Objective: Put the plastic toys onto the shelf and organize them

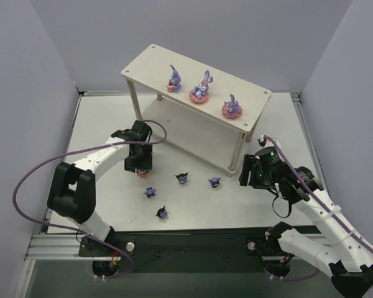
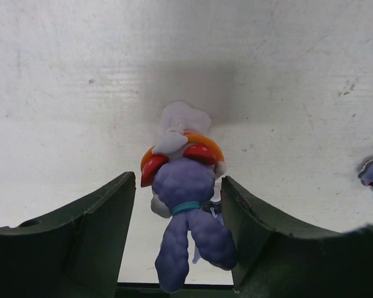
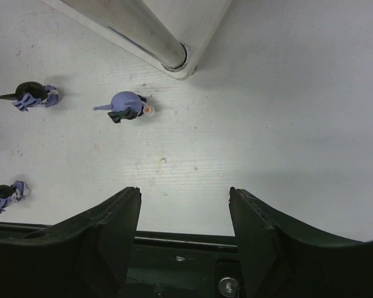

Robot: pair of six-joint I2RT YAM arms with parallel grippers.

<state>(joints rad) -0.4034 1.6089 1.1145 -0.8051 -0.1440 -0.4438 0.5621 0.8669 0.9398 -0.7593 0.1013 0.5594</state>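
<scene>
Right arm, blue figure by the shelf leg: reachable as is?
Probably yes. The right claw is open and empty, the blue figure sits on bare table just ahead, and the shelf leg stands beside it, not between.

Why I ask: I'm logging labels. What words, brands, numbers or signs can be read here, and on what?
None: no readable text shows on the pale wooden two-tier shelf, the purple plastic rabbit figurines, the small dark blue figurines, the white table, the left dark tool or the right dark tool.
</scene>
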